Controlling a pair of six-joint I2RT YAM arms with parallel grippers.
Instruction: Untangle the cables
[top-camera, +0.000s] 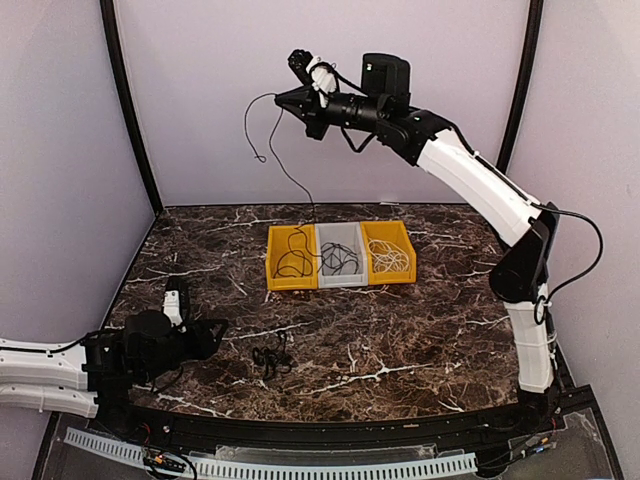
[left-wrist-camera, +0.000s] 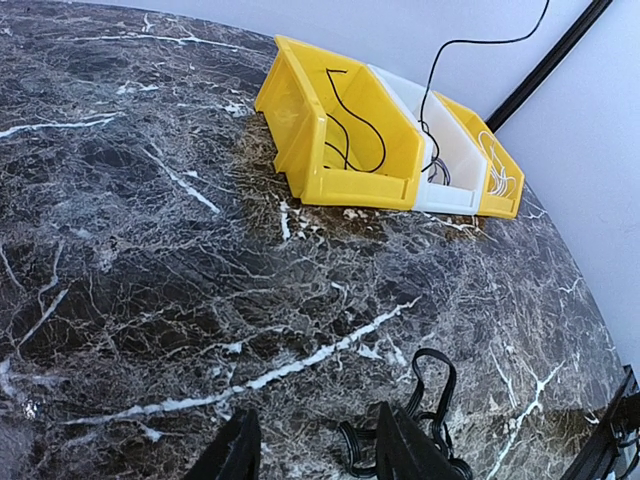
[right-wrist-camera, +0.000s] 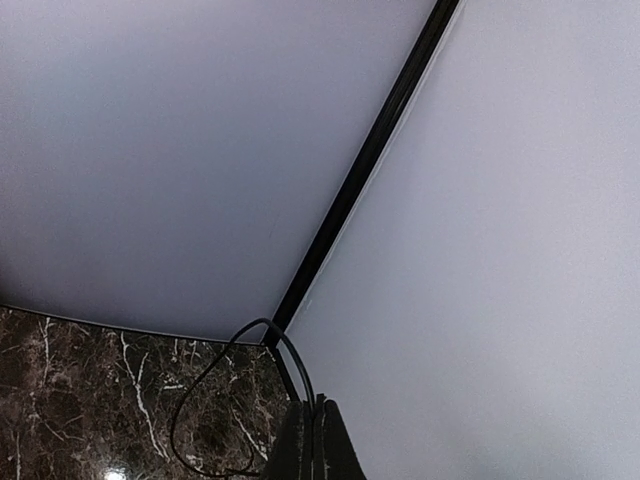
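Note:
My right gripper (top-camera: 281, 98) is raised high near the back wall and is shut on a thin black cable (top-camera: 290, 175). One end of the cable hangs free in a loop, and the rest runs down to the bins. In the right wrist view the fingers (right-wrist-camera: 300, 445) pinch that cable (right-wrist-camera: 195, 395). More black cable lies in the left yellow bin (top-camera: 277, 262) and in the grey middle bin (top-camera: 340, 235). A white cable (top-camera: 392, 258) lies in the right yellow bin. My left gripper (top-camera: 217, 332) is open, low over the table. A black bundle (left-wrist-camera: 432, 395) lies by its right finger.
The three bins stand side by side at the middle back of the marble table (top-camera: 420, 330); in the left wrist view they are at the top (left-wrist-camera: 310, 150). A black frame post (right-wrist-camera: 370, 160) runs up the wall corner.

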